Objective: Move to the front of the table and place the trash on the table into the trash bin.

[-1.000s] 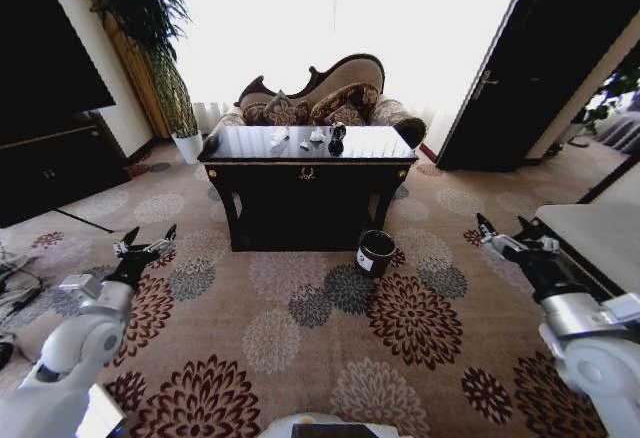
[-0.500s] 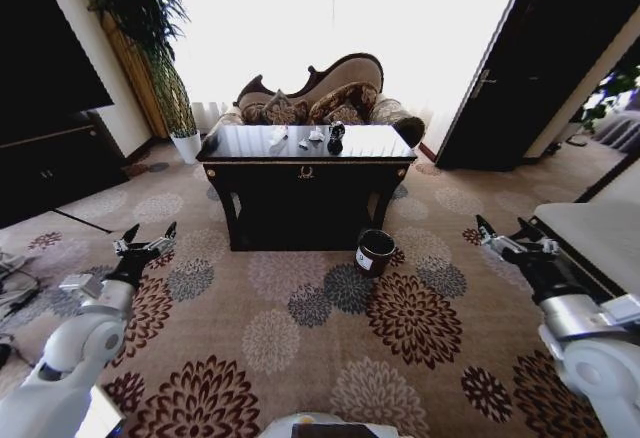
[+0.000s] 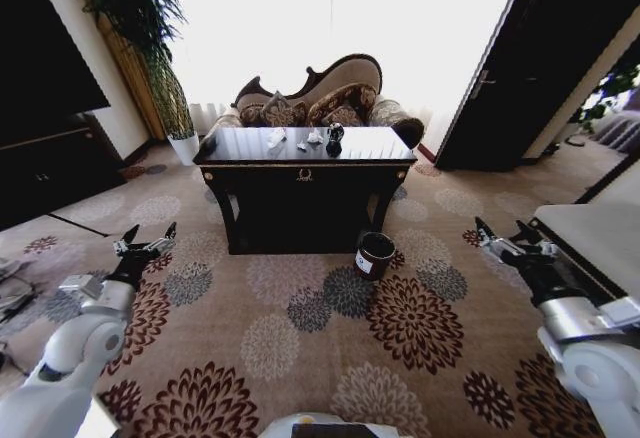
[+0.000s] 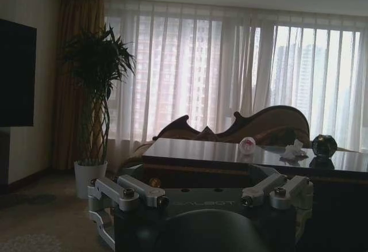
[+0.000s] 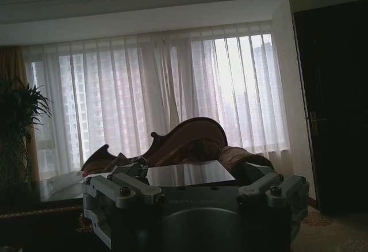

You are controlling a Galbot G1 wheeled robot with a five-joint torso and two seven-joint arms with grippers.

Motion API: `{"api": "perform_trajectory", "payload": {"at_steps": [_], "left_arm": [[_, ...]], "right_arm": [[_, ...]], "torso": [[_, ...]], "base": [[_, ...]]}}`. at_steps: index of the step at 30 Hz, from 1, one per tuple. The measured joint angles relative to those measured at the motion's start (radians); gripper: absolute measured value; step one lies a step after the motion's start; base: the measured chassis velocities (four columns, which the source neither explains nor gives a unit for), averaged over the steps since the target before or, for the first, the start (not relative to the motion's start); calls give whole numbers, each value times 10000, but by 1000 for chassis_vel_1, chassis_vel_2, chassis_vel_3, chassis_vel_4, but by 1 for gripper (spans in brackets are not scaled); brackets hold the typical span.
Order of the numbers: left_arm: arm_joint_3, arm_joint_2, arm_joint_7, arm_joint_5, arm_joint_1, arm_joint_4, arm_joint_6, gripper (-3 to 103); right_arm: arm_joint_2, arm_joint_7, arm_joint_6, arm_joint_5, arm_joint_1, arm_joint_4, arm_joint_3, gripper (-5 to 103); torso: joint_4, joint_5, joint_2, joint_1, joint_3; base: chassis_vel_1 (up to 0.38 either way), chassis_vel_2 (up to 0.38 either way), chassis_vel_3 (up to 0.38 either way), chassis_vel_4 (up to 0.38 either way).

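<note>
The dark glossy table (image 3: pixel 300 172) stands ahead at the middle of the room, some way off. On its top lies the trash: white paper wads (image 3: pixel 277 138) and a dark shiny round piece (image 3: pixel 335 136). From the left wrist the same dark piece (image 4: pixel 324 145) and a white wad (image 4: pixel 292 151) sit on the table (image 4: pixel 218 153). The small black trash bin (image 3: pixel 374 254) stands on the carpet by the table's front right leg. My left gripper (image 3: pixel 145 241) hangs open over the carpet at the left; my right gripper (image 3: pixel 503 235) is open at the right. Both hold nothing.
A curved sofa (image 3: pixel 320 103) sits behind the table, before bright curtained windows. A tall plant in a white pot (image 3: pixel 184 148) stands at the back left, beside a dark cabinet (image 3: pixel 50 163). A pale-topped table (image 3: pixel 600 243) is close at my right. Patterned carpet lies open between me and the table.
The whole head picture has shifted a little, so the camera has moved slightly. Both arms hold the same pose, and the trash and bin stay put.
</note>
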Motion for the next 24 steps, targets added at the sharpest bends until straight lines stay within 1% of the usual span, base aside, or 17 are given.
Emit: {"api": "perform_trajectory", "payload": {"at_steps": [7,15,24], "left_arm": [[-52,-8,15,259,48,0,52,100],[-101,-27,24,284,69,15,109,100],[-141,-7,25,254,102,42,65,100]], "right_arm": [[13,1,-15,-16,46,22,-111,100],[29,-12,-21,-48,32,30,-129,100],[93,13,-54,-117,3,32,-142,100]], "torso": [[0,0,0,2,0],[1,0,0,1,-1],[1,0,1,1,-1]], "base": [[-43,74,58,-70],[-39,41,45,-37],[-77,85,82,-77]]}}
